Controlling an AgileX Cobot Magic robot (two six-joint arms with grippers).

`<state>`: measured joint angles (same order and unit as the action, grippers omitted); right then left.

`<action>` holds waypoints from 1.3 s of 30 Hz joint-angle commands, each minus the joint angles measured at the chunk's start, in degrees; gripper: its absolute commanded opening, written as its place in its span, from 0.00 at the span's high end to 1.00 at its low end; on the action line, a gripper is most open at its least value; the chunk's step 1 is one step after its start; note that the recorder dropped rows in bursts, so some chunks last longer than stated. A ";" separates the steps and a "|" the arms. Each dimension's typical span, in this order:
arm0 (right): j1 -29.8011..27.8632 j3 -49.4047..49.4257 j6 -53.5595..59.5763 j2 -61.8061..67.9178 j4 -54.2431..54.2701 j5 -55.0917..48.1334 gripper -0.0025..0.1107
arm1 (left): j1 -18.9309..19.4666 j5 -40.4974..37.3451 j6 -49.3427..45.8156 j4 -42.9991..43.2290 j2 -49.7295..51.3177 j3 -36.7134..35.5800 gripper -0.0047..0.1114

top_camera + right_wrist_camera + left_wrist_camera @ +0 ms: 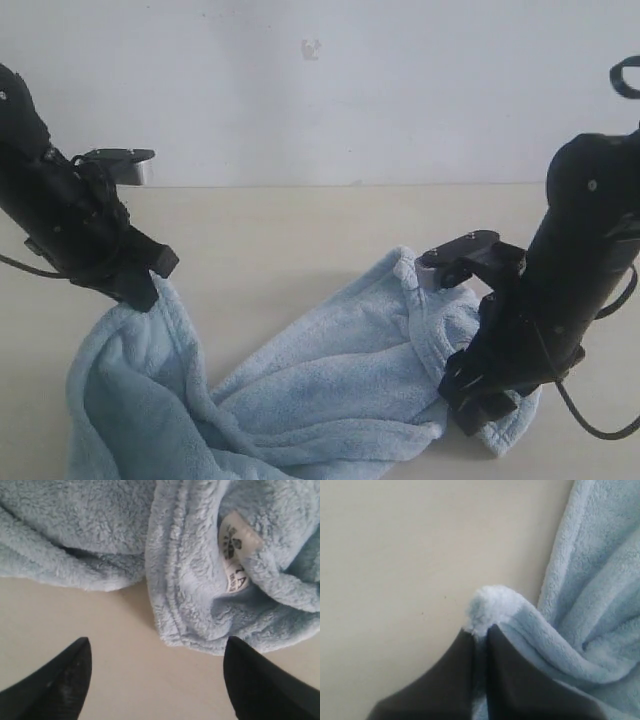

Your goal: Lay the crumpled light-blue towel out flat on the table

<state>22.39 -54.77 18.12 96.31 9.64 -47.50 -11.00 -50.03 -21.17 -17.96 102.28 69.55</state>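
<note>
The pale-blue towel (330,380) lies crumpled across the beige table (290,230), running from the front left to the right. My left gripper (150,285) is shut on a corner of the towel (487,607), a fluffy tuft sticking out between its dark fingers (455,670). My right gripper (480,410) hovers open over the towel's right end. In the right wrist view its fingertips (80,655) stand wide apart above bare table, with a folded hemmed edge (175,595) and the white printed tag (235,555) just beyond them.
A white wall (320,80) rises behind the table's far edge. Bare tabletop stretches behind the towel and between the two arms. The towel's front part runs out of the exterior view at the bottom.
</note>
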 commanded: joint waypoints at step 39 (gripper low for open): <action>3.33 -2.31 -32.09 -43.88 -27.34 -8.63 0.97 | -0.35 -10.60 3.38 -3.02 -56.38 -2.51 0.92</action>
<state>25.69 -55.23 -10.80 57.39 -12.82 -51.32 -11.11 -60.06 -19.35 -20.95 49.83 67.13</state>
